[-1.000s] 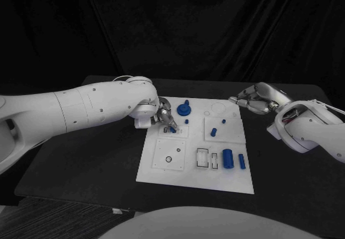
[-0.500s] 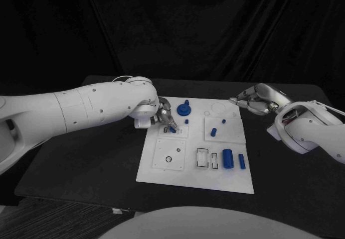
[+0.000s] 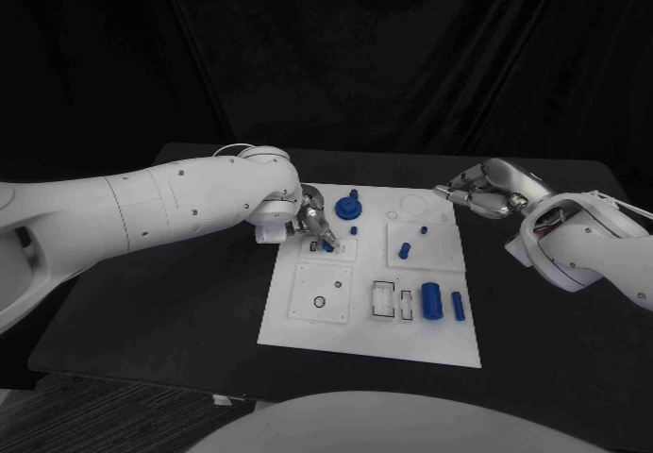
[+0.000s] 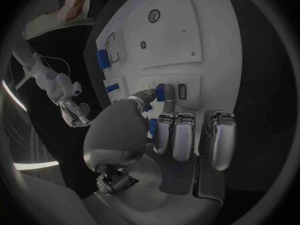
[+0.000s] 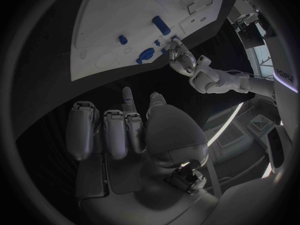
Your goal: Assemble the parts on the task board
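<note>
Left silver hand (image 3: 308,223) pinches a small blue peg (image 4: 160,92) at a slot on the white rectangular task board's (image 3: 341,330) far-left square tile. Right silver hand (image 3: 484,193) hovers off the board's far-right edge, fingers curled, grasping nothing.

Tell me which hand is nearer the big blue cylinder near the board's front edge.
Left. The left hand is over the board's far-left part, up-left of the cylinder; the right hand hovers off the board's far-right corner, farther away.

The left arm reaches in across its side, and the left hand (image 3: 307,225) is bent downward, pinching a small blue part (image 4: 160,92) between thumb and finger. The right hand (image 3: 486,192) hangs raised, fingers curled in and holding nothing.
</note>
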